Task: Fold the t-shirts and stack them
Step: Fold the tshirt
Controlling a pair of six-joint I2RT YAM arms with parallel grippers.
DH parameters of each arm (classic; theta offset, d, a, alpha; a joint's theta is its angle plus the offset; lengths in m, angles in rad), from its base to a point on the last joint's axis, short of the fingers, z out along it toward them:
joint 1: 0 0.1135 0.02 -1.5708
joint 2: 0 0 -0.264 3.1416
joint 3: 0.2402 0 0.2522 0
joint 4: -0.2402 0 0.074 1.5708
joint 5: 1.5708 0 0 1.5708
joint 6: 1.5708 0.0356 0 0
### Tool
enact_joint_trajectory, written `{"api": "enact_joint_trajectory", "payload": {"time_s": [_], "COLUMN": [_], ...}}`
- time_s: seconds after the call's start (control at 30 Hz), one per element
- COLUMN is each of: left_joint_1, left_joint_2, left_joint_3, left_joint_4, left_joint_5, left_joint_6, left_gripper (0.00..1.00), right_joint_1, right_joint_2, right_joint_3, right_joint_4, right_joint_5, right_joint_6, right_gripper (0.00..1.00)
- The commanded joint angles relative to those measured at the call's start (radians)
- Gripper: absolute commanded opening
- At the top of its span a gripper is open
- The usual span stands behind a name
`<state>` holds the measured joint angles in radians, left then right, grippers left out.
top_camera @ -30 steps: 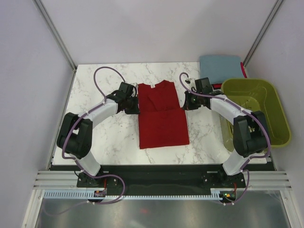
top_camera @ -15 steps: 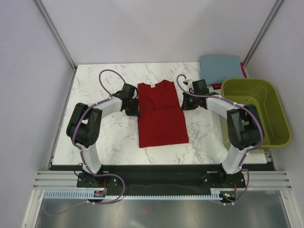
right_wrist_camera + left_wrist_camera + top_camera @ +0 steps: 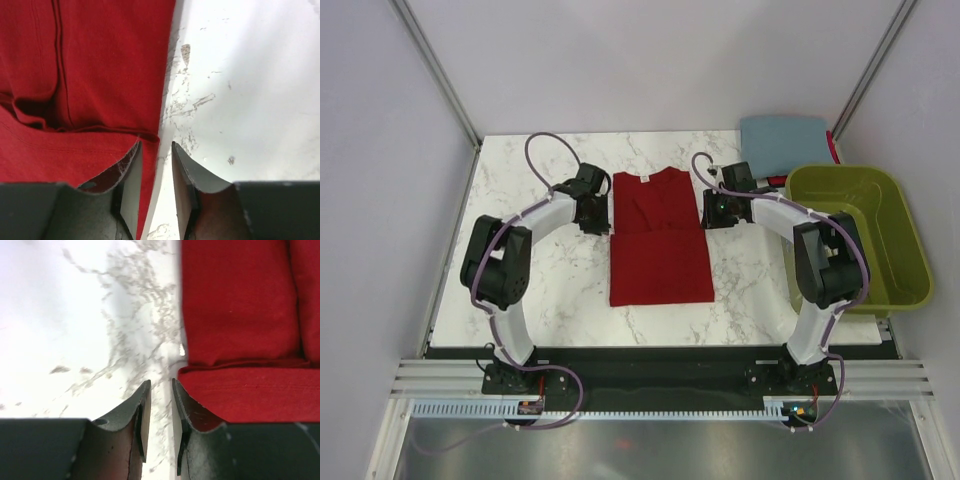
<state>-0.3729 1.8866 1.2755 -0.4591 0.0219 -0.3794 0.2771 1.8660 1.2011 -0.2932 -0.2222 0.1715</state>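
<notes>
The dark red t-shirt lies folded into a long rectangle in the middle of the marble table, collar at the far end, with a cross fold about halfway down. The slate blue-grey t-shirt lies folded at the back right corner. My left gripper is low at the red shirt's left edge. In the left wrist view the left gripper stands slightly open with only bare marble between its fingers, and the red shirt lies just right of it. My right gripper is at the shirt's right edge. In the right wrist view the right gripper is slightly open over the edge of the red shirt.
An olive-green basket stands at the right edge of the table, beside the right arm. A bit of red cloth shows at the blue-grey shirt's right and near edges. Grey walls close in the table at the back and both sides.
Both grippers have opened a little at the shirt's edges. Both arms' elbows have swung inward. The red shirt's near half still lies about as flat and wide as before.
</notes>
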Motion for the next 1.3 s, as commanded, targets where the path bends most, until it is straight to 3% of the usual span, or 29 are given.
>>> {"api": "enact_joint_trajectory", "payload": {"time_s": [0.0, 0.2, 0.37, 0.77, 1.1, 1.2, 1.27], "left_joint_1": [0.003, -0.093, -0.172, -0.281, -0.284, -0.276, -0.236], "left_joint_2": [-0.104, -0.243, -0.311, -0.423, -0.613, -0.72, -0.762], "left_joint_3": [0.071, -0.008, -0.213, -0.544, -0.487, -0.55, -0.621], "left_joint_4": [-0.147, -0.119, -0.018, 0.125, -0.019, -0.012, 0.028], "left_joint_5": [-0.132, 0.073, 0.256, 0.202, 0.178, 0.124, 0.171], "left_joint_6": [-0.012, -0.029, -0.098, -0.205, -0.164, -0.216, -0.243], "left_gripper": [0.31, 0.3, 0.3, 0.28, 0.49, 0.52, 0.53], "right_joint_1": [-0.004, 0.02, 0.043, 0.125, 0.126, 0.129, 0.135], "right_joint_2": [-0.063, -0.226, -0.335, -0.478, -0.608, -0.663, -0.697], "right_joint_3": [0.055, -0.067, -0.216, -0.543, -0.52, -0.574, -0.607], "right_joint_4": [-0.101, -0.129, -0.126, -0.06, -0.161, -0.162, -0.155], "right_joint_5": [0.044, -0.025, -0.037, 0.049, 0.057, 0.095, 0.099], "right_joint_6": [0.036, 0.147, 0.256, 0.367, 0.459, 0.592, 0.682], "right_gripper": [0.38, 0.35, 0.28, 0.28, 0.38, 0.41, 0.43]}}
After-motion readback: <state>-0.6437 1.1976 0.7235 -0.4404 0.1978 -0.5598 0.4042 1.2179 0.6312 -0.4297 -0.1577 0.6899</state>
